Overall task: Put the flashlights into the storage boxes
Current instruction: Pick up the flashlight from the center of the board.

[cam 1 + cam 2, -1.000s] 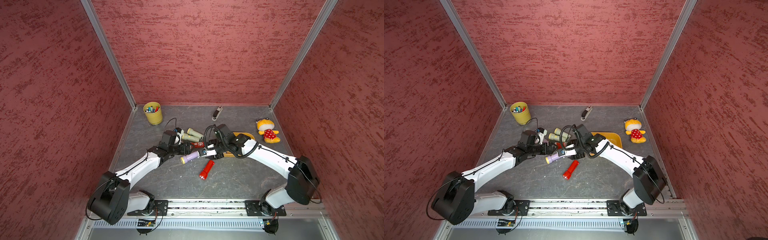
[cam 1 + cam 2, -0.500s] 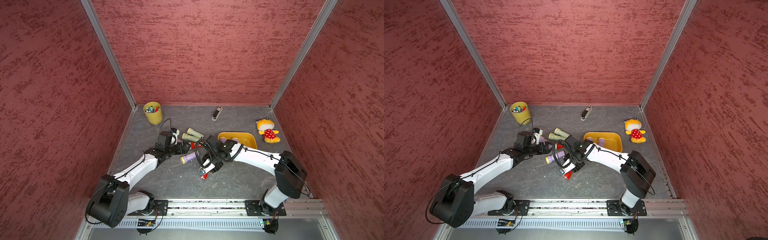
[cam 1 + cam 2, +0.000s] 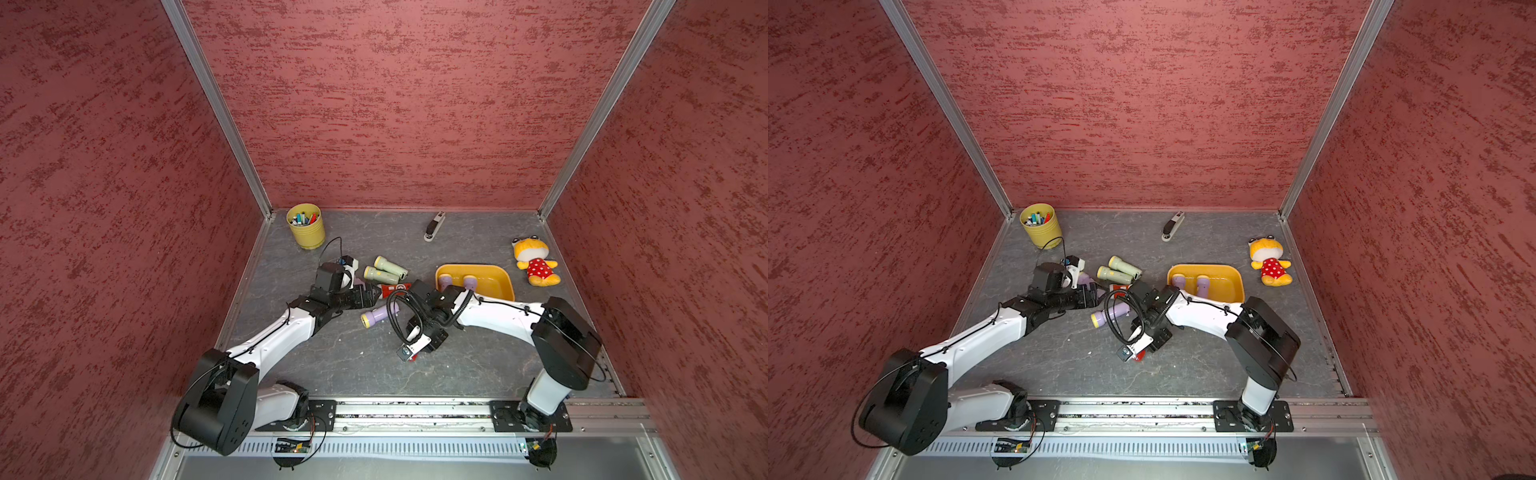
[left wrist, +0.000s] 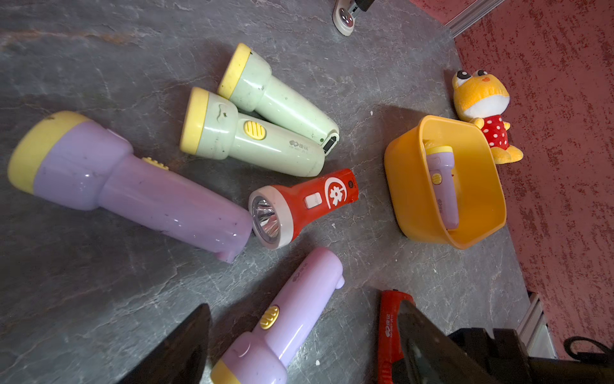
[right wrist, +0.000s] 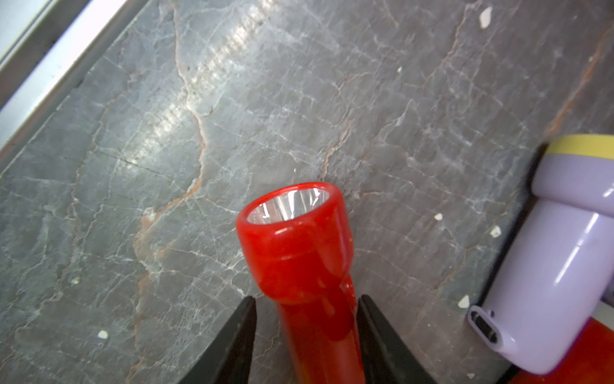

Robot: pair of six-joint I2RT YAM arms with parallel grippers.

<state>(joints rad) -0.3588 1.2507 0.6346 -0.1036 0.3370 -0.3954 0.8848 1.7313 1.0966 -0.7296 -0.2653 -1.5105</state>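
Observation:
My right gripper is open, its jaws either side of the handle of a red flashlight lying near the front; a gap shows on one side. In both top views my arm hides most of that flashlight. My left gripper is open, above a lilac flashlight on the floor. Beyond it lie another lilac flashlight, two pale green ones and a red one with a white head. The orange storage box holds two lilac flashlights.
A yellow cup of pens stands in the back left corner. A small stapler lies by the back wall and a plush toy sits right of the box. Red walls close three sides; a metal rail runs along the front.
My right arm swung from the pile beside the box toward the front and came down over the red flashlight, uncovering the box. My left gripper drew back slightly to the left.

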